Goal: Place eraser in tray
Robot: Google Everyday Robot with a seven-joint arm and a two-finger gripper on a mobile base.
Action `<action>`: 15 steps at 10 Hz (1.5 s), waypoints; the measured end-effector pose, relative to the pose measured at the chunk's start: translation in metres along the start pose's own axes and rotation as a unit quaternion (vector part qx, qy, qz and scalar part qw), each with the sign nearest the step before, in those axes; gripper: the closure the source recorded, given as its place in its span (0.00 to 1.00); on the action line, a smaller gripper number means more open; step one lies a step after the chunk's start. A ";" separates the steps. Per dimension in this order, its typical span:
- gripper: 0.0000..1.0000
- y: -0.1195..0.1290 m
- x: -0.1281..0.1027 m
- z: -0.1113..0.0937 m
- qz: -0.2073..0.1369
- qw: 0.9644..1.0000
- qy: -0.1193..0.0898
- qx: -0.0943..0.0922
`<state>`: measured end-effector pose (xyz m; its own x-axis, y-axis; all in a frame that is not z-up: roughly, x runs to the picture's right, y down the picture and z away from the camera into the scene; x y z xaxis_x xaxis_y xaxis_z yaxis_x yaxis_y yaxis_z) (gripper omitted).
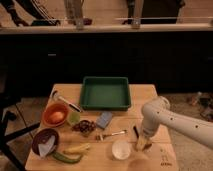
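The dark-green tray (pixel 105 93) sits at the back middle of the wooden table, with nothing in it. The eraser (pixel 135 131), a narrow dark block, lies on the table in front of the tray's right corner, partly hidden by my arm. My gripper (pixel 142 144) hangs from the white arm that reaches in from the right. It is low over the table, right beside the eraser's near end and just to its right. The tray is well behind and to the left of the gripper.
A white cup (pixel 121 149), a fork (pixel 113 134) and a grey-blue pad (pixel 104 120) lie left of the gripper. Further left are dark berries (pixel 85 126), an orange bowl (pixel 55 115), a purple bowl (pixel 45 142), a banana (pixel 77 148) and a spatula (pixel 65 100).
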<state>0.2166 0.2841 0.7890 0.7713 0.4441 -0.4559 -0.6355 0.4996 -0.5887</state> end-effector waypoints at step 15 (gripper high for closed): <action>1.00 0.006 -0.001 0.010 -0.002 0.999 -0.035 0.012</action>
<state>0.2120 0.2943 0.7930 0.7699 0.4924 -0.4060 -0.6341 0.5183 -0.5738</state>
